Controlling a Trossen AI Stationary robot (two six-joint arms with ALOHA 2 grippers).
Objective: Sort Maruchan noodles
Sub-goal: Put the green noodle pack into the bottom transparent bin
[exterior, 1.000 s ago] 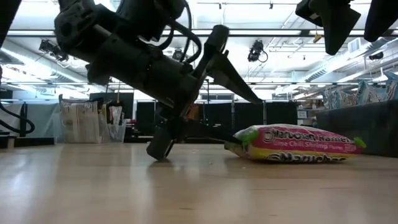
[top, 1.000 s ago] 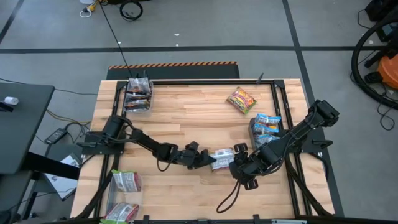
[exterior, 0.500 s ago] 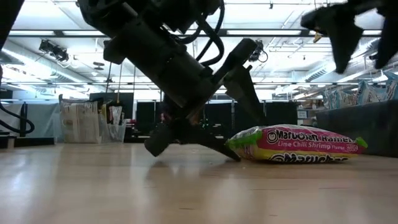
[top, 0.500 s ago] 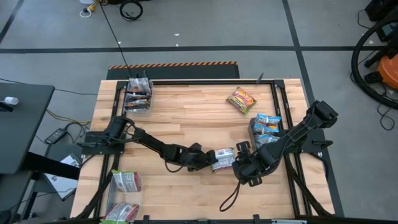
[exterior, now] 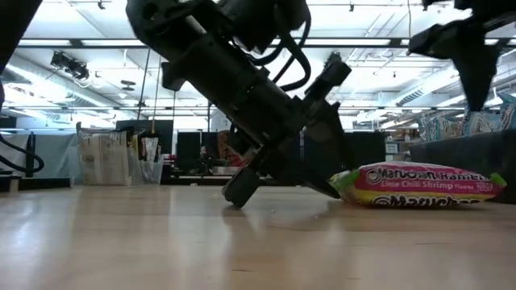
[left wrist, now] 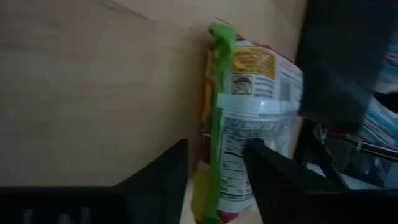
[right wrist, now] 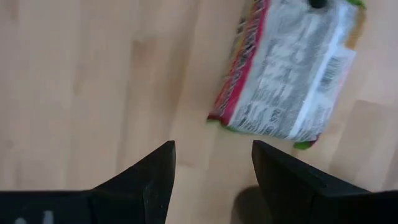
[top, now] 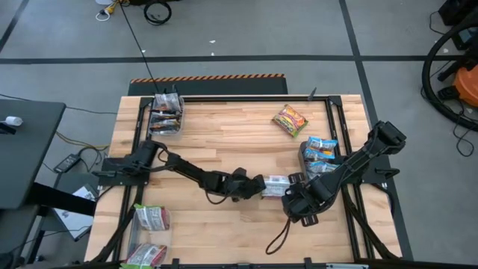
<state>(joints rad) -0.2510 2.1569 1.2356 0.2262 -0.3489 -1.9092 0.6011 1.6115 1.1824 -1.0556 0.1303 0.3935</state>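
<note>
Pale butcher-block wooden worktop (top: 224, 142) on a dark frame, set on a grey floor with dark lines and a strip of orange-black hazard tape (top: 208, 77) beyond the far edge. At the near left corner, two red-white-green ramen packets (top: 149, 224) in a clear bin whose walls hardly show. Toward the near middle, the green-edged pink and white Maruchan ramen packet (top: 275, 184) flat on the wood, printed back up in the right wrist view (right wrist: 292, 74), its label reading lime chili shrimp in the low view (exterior: 419, 187). Left gripper (top: 254, 184) low at that packet's left end, fingers parted narrowly around its green crimped edge (left wrist: 217, 124), one finger (left wrist: 158, 180) on each face. Right gripper (top: 297, 200) just off the packet's right end, fingers (right wrist: 155, 174) spread wide with bare wood between, holding nothing. Farther right, a dark bin (top: 304, 153) with blue-white ramen packets (top: 321, 149) stacked inside. Beyond it, a yellow-red ramen packet (top: 290, 120) lying loose on the wood. At the far left corner, another clear bin (top: 166, 132) with dark brown-orange packets (top: 166, 116). Across the worktop in the low view, a large room with ceiling strip lights and dark partitions.
</note>
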